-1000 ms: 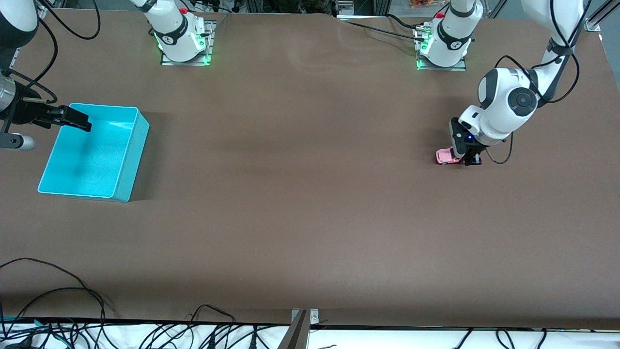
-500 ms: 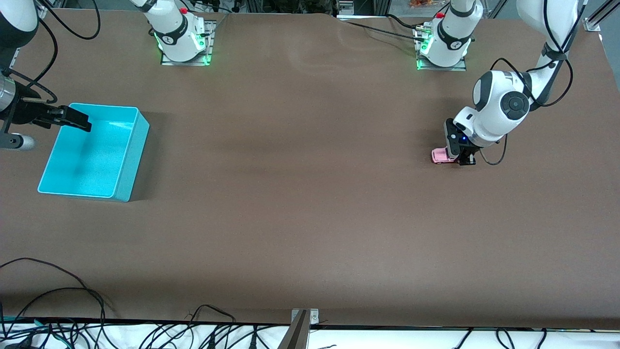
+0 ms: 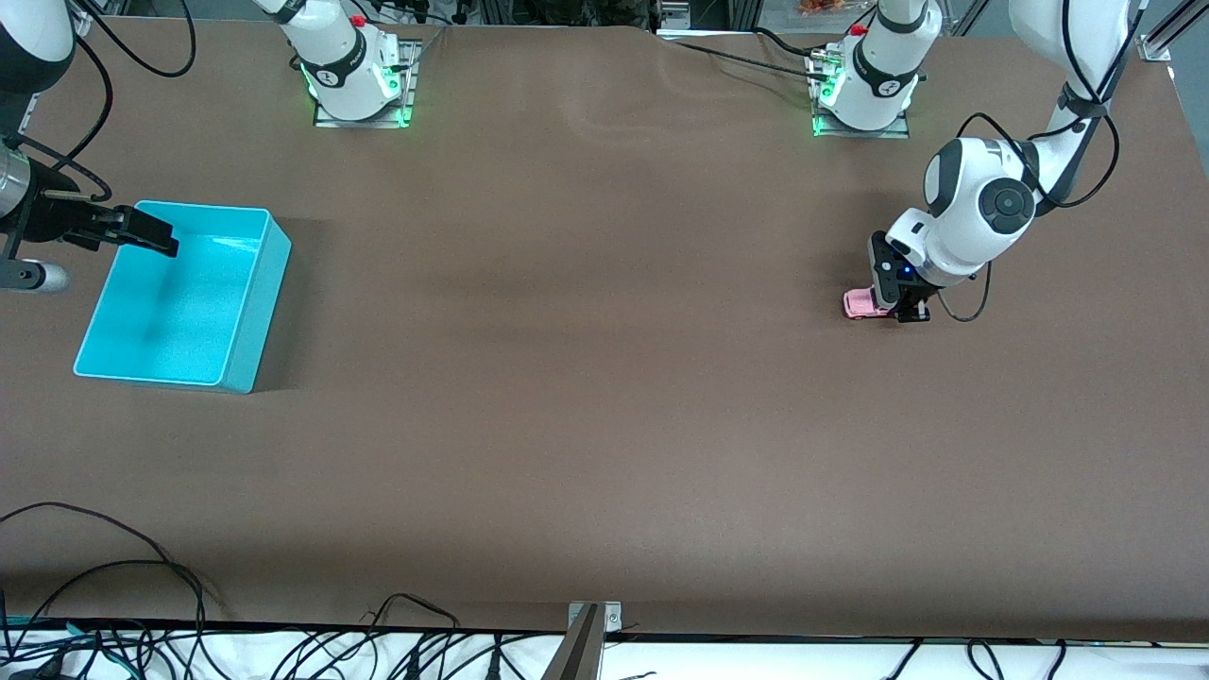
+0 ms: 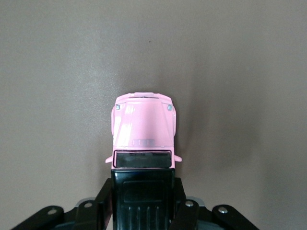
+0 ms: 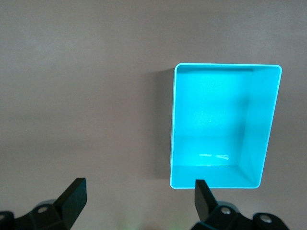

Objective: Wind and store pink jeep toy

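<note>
Item one, pink jeep toy: wheels down on the brown table, toward the left arm's end, well apart from the turquoise bin. My left wrist view shows its pink hood pointing away from the wrist and its black roof lying between my fingers.

Item two, my left gripper: low at the table, fingers pressed against either side of the jeep's cab, so I count it as clenched on the toy. Only the rear half of the car is covered by my hand in the front view; the pink nose sticks out toward the right arm's end of the table.

Item three, my right gripper: held in the air over the bin's edge at the right arm's end, fingers spread wide with nothing between them. This arm waits.

Item four, turquoise bin: rectangular, open top, interior bare in my right wrist view.

Item five, loose black cables: along the table edge nearest the front camera.
</note>
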Tool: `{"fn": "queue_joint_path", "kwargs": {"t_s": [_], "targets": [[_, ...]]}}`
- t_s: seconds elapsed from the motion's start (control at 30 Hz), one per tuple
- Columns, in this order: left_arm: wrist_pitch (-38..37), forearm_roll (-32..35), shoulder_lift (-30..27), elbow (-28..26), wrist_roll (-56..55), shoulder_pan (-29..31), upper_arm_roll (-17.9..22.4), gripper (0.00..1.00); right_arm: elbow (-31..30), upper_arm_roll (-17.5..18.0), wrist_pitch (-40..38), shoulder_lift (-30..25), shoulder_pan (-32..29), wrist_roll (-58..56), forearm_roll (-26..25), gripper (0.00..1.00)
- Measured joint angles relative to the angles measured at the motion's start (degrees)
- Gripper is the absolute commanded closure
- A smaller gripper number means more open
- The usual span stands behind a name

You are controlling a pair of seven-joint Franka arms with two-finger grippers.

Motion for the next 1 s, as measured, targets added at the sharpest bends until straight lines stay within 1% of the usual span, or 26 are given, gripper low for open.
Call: {"fn": "queue_joint_path", "kwargs": {"t_s": [0.1,0.37,0.6,1.0], "targets": [[0.0,0.0,0.0,0.0,0.0,0.0,0.6,1.0,0.0,0.0,0.0,0.0,0.0,0.0,0.0,0.0],[0.0,0.0,0.0,0.0,0.4,0.4,3.5,1.0,0.0,0.0,0.0,0.0,0.0,0.0,0.0,0.0],[0.1,0.0,0.0,0.0,1.5,0.8,4.3,1.0,0.0,0.0,0.0,0.0,0.0,0.0,0.0,0.0],[0.5,0.0,0.2,0.0,7.0,1.3,7.2,1.0,0.0,0.0,0.0,0.0,0.0,0.0,0.0,0.0]]}}
